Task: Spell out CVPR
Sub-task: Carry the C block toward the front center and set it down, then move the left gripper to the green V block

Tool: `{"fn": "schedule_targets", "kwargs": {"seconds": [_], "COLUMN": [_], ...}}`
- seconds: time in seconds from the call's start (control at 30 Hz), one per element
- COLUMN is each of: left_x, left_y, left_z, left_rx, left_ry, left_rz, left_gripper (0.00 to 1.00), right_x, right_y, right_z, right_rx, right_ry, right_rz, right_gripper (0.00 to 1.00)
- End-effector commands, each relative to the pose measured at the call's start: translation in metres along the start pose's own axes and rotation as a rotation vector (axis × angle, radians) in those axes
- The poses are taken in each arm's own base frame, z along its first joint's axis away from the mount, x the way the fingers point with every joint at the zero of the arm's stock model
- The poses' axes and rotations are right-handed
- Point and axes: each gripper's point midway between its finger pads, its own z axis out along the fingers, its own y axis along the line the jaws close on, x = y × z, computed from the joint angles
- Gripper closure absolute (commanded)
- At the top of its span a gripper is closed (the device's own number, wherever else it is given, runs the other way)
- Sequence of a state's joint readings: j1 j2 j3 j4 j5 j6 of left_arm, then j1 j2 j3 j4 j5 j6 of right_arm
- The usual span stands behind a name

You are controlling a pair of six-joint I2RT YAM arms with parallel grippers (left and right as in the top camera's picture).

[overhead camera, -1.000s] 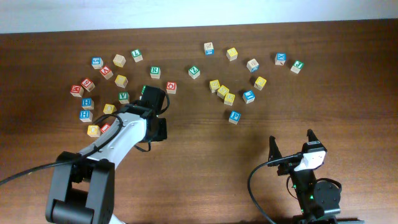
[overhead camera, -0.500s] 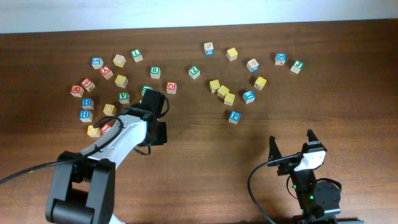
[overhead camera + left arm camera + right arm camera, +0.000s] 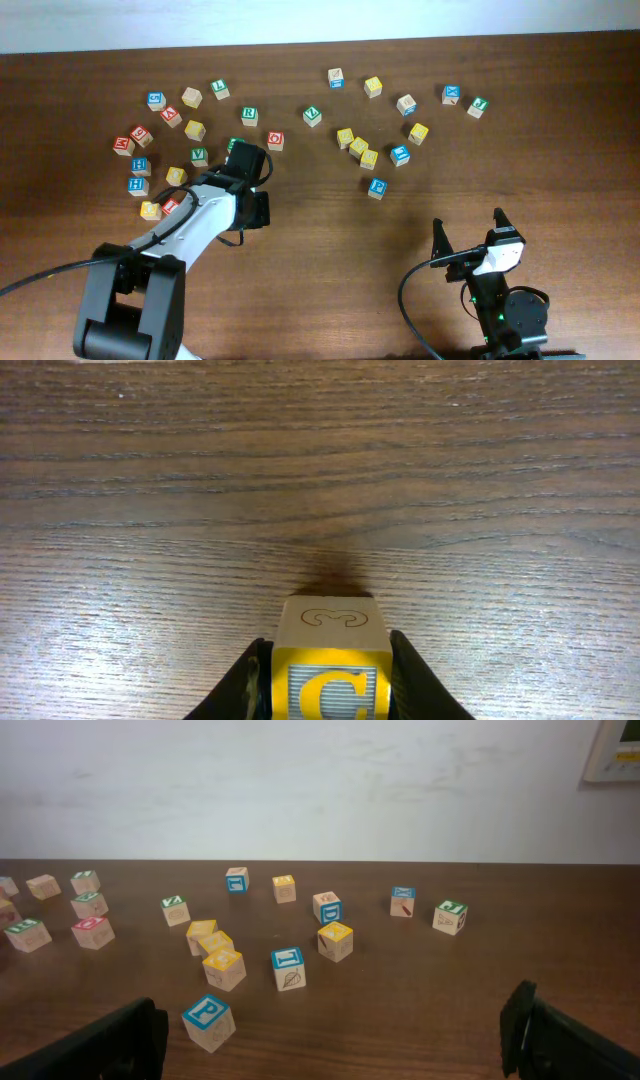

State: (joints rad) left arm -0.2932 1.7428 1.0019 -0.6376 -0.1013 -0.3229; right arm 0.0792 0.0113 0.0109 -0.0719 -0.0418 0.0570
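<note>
A yellow C cube (image 3: 328, 680) sits between the fingers of my left gripper (image 3: 328, 644), which touch both its sides; I cannot tell whether it rests on the table. From overhead the left gripper (image 3: 246, 162) covers that cube. The green V cube (image 3: 199, 156) lies just left of the gripper and the green R cube (image 3: 249, 115) lies beyond it. The blue P cube (image 3: 377, 187) stands alone right of centre and shows at the lower left of the right wrist view (image 3: 209, 1020). My right gripper (image 3: 469, 230) stands wide open near the front edge, holding nothing (image 3: 330, 1040).
Red-lettered cubes (image 3: 170, 116) and several blue and yellow ones are scattered at the far left. A green cube (image 3: 232, 144) peeks out beside the left gripper. A bunch of yellow cubes (image 3: 358, 148) lies behind the P. More cubes (image 3: 451, 94) sit at the far right.
The left gripper's jaws have narrowed onto the yellow C cube. The arm itself has barely shifted. The right arm has not moved.
</note>
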Motion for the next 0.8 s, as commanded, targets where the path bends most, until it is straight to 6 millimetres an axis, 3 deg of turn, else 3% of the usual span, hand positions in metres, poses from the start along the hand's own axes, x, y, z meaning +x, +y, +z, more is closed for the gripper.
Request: {"fn": "schedule_targets", "kwargs": {"seconds": [0.0,0.3,0.6,0.67,0.77], "left_x": [0.001,-0.005,-0.006,-0.013,-0.031], "left_y": [-0.001,-0.003,-0.003,-0.004,-0.007], "left_z": [0.002,0.001,-0.001,-0.014,-0.047], "left_rx": [0.008,0.014,0.014,0.017,0.036], "left_ry": [0.002,-0.019,-0.017,-0.028,-0.075], "left_rz": [0.037,0.057,0.04,0.039,0.012], "left_gripper": [0.75,0.73,0.57,0.55,0.53], "right_x": [0.002,0.002,0.002,0.002,0.002], "right_y": [-0.001,-0.001,-0.001,-0.001,-0.001], "right_z": [0.0,0.0,0.0,0.0,0.0], "right_rx": [0.007,0.007,0.007,0.007,0.007], "right_ry": [0.004,0.004,0.004,0.004,0.004], "right_rz": [0.011,0.011,0.011,0.011,0.011], "right_gripper": [0.02,0.02,0.02,0.02,0.02]}}
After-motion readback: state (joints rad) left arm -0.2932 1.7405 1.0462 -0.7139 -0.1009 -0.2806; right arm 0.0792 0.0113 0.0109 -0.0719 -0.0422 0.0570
